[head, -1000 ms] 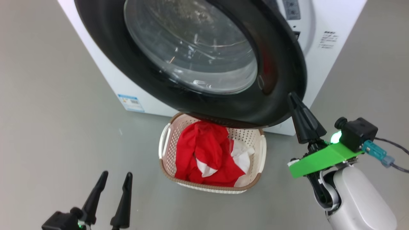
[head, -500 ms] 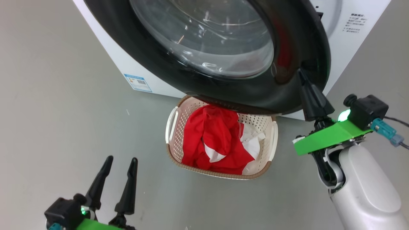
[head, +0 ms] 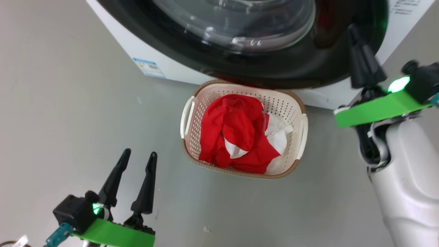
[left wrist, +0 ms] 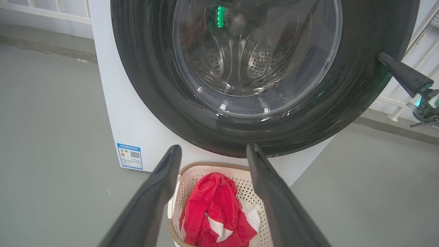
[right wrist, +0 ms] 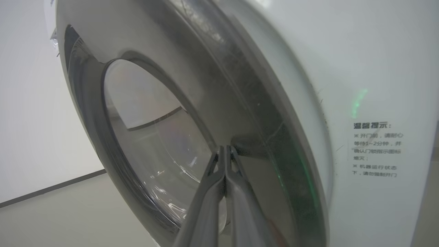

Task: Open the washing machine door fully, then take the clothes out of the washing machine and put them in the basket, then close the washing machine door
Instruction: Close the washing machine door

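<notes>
While right hand [right wrist: 225,151] — pinched together — sits at the door [left wrist: 164,103], left hand [head: 140,153] hangs spread.

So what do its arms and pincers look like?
Left pincer and right pincer: two long black tapering fingers each, on a bright green plate with black camera block and green light. Right forearm: pale grey. Teal plug by the left camera.

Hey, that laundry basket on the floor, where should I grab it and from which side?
Probably take the basket by one side handle, coming down from above. The handles are slim white loops standing off its two sides, easy to pinch, while the clothes heap over the middle and the washing machine door hangs close over the far rim.
</notes>
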You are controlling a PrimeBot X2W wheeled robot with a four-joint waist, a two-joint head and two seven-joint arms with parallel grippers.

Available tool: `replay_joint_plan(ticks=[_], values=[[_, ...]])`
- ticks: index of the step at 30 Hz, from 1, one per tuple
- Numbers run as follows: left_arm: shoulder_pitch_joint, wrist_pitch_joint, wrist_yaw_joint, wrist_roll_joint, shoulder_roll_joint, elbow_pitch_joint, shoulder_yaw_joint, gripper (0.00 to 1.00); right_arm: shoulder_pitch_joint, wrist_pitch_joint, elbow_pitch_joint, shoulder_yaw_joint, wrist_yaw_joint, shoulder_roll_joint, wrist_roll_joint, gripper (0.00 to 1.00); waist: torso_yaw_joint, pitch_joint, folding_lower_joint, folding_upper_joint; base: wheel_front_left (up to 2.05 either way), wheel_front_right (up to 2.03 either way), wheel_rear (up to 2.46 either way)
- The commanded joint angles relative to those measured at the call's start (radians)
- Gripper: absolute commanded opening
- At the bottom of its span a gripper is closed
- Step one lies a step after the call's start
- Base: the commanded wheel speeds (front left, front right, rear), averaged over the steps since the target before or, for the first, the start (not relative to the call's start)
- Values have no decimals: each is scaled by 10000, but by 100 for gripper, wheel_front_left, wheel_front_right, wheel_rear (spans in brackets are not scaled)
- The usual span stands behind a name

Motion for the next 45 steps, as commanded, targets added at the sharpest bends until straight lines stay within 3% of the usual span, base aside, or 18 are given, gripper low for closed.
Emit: replay_joint_plan(ticks=[1,19,27,32,35,36,37,38,45], values=[[-292,-122,-56,-49,150,-206,260,100,-370,-65,-313,-63,35,64,-116,0,160,250,0,-1,0,0,0],[-743,-122,-56,-218,136,-212,-83,100,-1544,-65,-744,-1138,35,100,-284,0,550,884,0,-1,0,0,0],[-646,-122,-56,-187,149,-110,-86,100,-1045,-65,-581,-560,35,181,-308,0,442,559,0,-1,0,0,0],[-500,-122,-56,-144,180,-51,-5,100,-329,-65,-451,-143,35,157,-222,16,262,161,0,-1,0,0,0],[-365,-122,-56,-99,229,-25,61,100,174,-65,-389,100,35,120,-154,38,117,-123,0,-1,0,0,0],[-315,-122,-56,-82,246,-19,87,100,350,-65,-363,177,35,101,-137,48,65,-223,0,-1,0,0,0],[-262,-122,-56,-63,264,-6,110,100,525,-65,-337,249,35,81,-117,80,13,-324,0,-1,0,0,0],[-211,-122,-56,-43,286,5,129,100,692,-65,-319,306,35,60,-94,100,-40,-419,0,-1,0,0,0],[139,-122,-56,58,460,88,257,100,1865,-65,-306,624,35,-113,46,100,-416,-1088,0,-1,0,0,0]])
